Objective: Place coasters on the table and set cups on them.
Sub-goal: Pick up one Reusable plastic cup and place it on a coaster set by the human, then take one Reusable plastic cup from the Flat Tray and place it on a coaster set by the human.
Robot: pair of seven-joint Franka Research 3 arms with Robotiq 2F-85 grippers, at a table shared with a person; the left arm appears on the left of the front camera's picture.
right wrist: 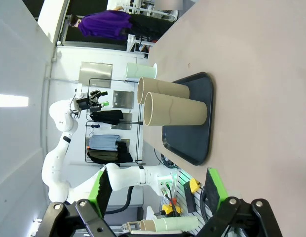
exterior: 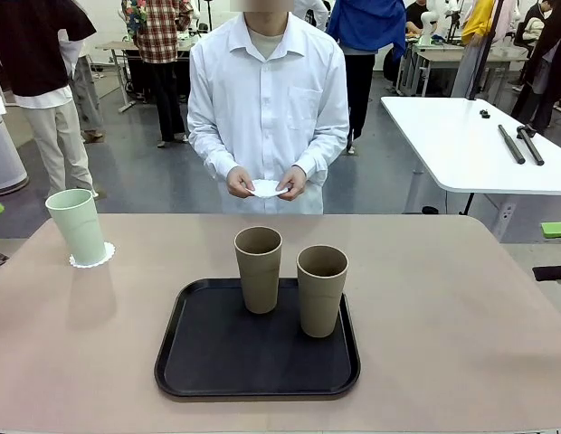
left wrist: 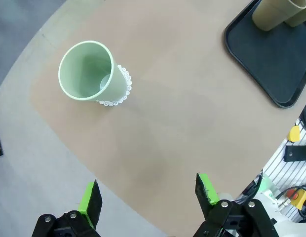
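Where tray (exterior: 208,354) sits, two cups (exterior: 259,268) stand.

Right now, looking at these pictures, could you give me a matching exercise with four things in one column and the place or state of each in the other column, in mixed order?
Column A
1. mint green cup
2. tan-brown cups
3. loose coaster
4. left gripper

Column B
a. open, holding nothing
b. in the person's hands
c. upright on the black tray
d. on a lacy coaster on the table

Pairs: 1-d, 2-c, 3-b, 4-a.
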